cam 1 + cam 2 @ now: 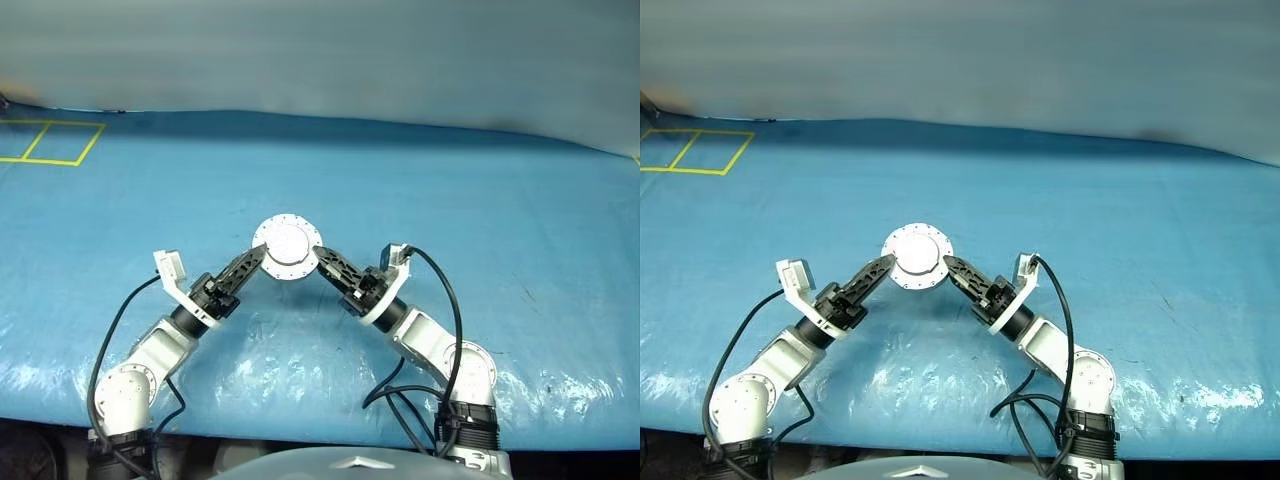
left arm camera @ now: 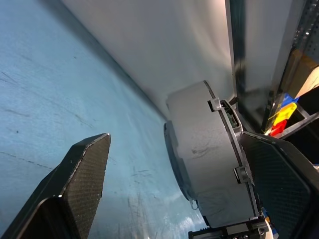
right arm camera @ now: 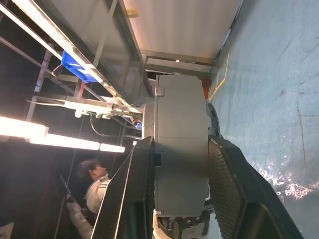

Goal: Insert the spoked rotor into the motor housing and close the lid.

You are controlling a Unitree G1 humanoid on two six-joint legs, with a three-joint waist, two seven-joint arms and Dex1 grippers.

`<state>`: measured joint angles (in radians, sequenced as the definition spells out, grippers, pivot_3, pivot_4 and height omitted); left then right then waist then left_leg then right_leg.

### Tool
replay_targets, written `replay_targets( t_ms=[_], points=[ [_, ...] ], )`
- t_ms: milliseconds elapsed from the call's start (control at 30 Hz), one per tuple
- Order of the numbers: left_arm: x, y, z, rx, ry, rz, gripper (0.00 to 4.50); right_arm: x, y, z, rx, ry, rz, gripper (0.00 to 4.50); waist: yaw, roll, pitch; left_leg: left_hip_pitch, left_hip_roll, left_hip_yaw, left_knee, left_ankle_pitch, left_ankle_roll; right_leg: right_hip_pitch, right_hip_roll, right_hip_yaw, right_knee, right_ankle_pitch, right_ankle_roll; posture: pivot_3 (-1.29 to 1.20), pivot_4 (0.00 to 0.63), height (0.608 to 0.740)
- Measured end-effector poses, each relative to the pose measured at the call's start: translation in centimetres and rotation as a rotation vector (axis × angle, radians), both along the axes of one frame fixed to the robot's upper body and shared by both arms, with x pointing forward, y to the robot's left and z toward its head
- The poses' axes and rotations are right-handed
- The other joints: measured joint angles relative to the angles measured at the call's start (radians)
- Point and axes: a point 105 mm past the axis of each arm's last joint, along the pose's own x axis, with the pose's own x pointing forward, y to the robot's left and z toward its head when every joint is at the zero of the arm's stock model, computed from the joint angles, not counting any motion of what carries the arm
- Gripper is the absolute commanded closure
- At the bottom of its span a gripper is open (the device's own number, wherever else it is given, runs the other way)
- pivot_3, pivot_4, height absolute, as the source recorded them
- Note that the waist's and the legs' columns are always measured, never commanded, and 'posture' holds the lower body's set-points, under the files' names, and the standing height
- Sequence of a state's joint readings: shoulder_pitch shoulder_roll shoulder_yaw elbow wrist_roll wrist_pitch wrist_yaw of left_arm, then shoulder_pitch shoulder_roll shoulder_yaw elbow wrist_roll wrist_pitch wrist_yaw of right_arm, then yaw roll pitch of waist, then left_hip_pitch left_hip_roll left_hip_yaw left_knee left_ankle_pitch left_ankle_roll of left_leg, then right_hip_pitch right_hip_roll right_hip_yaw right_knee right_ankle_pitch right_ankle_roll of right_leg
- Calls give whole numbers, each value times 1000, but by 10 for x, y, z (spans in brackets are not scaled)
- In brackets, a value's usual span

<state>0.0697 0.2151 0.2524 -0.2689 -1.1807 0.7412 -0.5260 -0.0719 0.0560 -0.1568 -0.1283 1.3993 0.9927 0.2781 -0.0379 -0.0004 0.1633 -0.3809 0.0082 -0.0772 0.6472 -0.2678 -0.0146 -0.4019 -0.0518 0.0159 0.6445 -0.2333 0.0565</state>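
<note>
— Silver housing, lid closed as far as I can judge, is up off the blue cloth, between the two grippers. Who has it?

— Right gripper. Its two black fingers are clamped on the flat faces, one each side, rim pointing away from the wrist. That leaves the rim free for the other arm.

— And the left gripper?

— Fingers spread wide. One finger sits just beside the housing's lid side, the other is well apart from it with cloth showing between. I'd say it is not gripping.

— The spoked wheel?

— Can't see it; with the lid shut I'd judge it is inside.

— Room to move?

— Plenty. Bare cloth all around, the yellow tape squares far off past the left gripper, the table's near edge back by the elbows. A person stands beyond the table, well away.
</note>
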Motion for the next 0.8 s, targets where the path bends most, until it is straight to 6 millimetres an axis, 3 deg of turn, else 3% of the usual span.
replay_targets(
  t_ms=[333, 600, 800],
  points=[
    [4, -28, -9, -93, 51, -74, 62, -2, 5, -2, -40, 5, 32, 3299, 0, 0, 0, 0, 0, 0, 1, 0, 0, 0, 0, 0, 0, 0, 0, 0, 150, 740],
    [9, -45, -4, -136, 30, -92, 62, 0, 4, -3, -66, 10, 31, 3299, 0, 0, 0, 0, 0, 0, 1, 0, 0, 0, 0, 0, 0, 0, 0, 0, 150, 740],
    [12, -45, -13, -115, 67, -74, 62, 0, 3, -5, -82, 16, 31, 3299, 0, 0, 0, 0, 0, 0, 1, 0, 0, 0, 0, 0, 0, 0, 0, 0, 150, 740]
  ],
)
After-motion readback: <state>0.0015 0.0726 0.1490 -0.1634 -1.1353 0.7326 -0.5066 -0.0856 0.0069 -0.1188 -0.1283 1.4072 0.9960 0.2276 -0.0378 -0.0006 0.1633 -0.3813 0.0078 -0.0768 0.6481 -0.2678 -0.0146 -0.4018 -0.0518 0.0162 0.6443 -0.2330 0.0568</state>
